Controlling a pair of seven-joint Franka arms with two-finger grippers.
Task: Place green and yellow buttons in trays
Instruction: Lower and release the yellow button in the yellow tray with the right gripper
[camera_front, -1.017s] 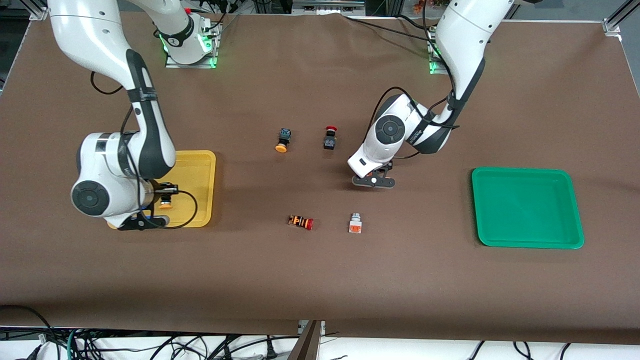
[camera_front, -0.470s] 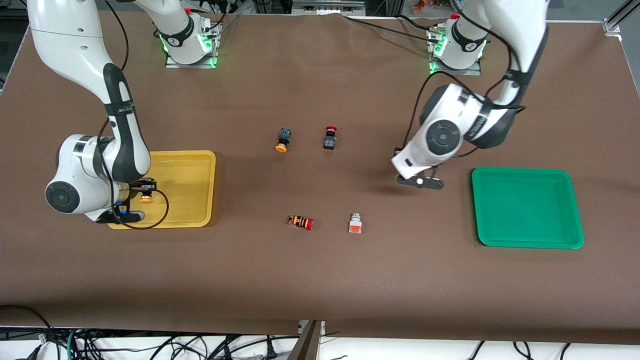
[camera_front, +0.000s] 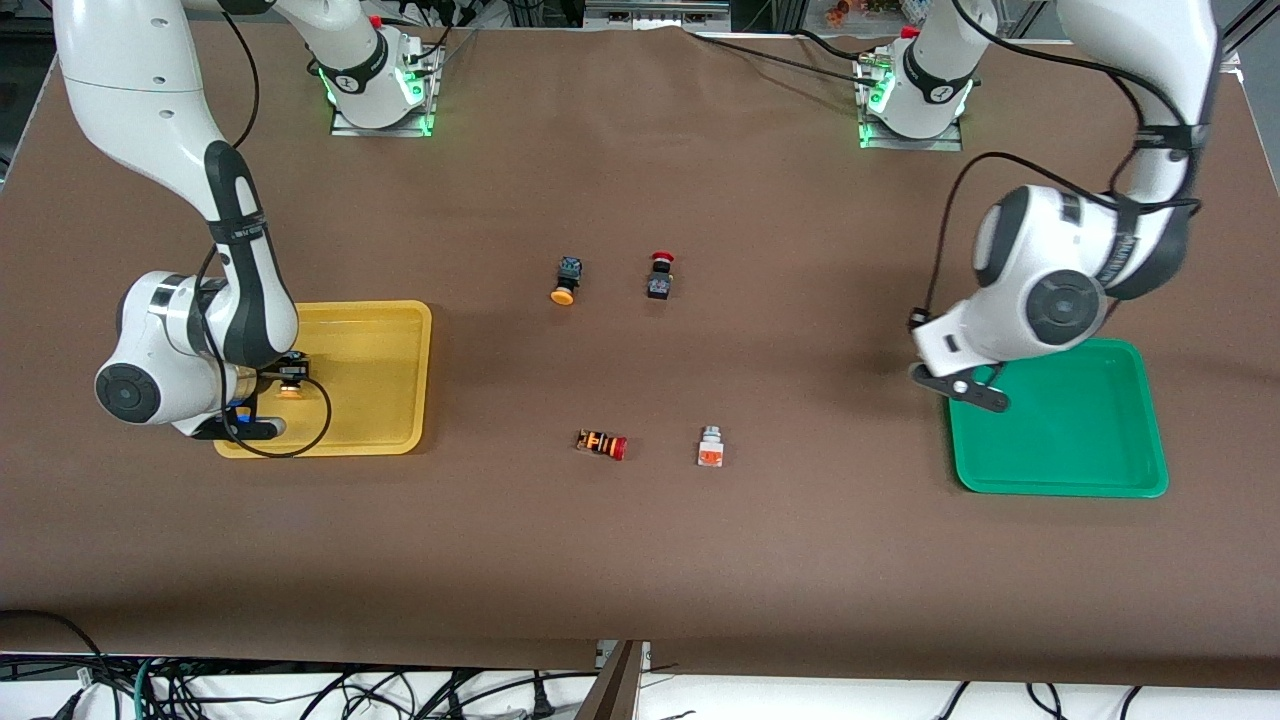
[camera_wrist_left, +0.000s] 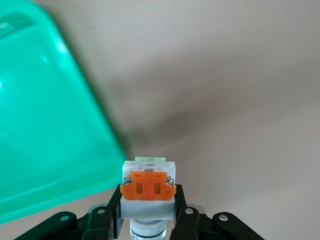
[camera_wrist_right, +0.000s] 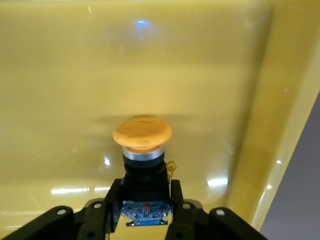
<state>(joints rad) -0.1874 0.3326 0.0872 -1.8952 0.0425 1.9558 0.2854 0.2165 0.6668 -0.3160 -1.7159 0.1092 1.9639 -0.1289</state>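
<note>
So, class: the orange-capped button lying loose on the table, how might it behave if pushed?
The orange-capped button lies on its side, and its cap is round, so it may roll in an arc. It looks rigid. Being small, it is probably light and would slide easily.

- The left gripper (camera_wrist_left: 147, 220) has its black fingers (camera_wrist_left: 116, 210) clamped on a white-bodied button (camera_wrist_left: 148, 186) with an orange mark.
- The green tray (camera_wrist_left: 45, 130) lies beside it, its rim close by.
- Brown worktop (camera_wrist_left: 225, 90) fills the rest.
</note>
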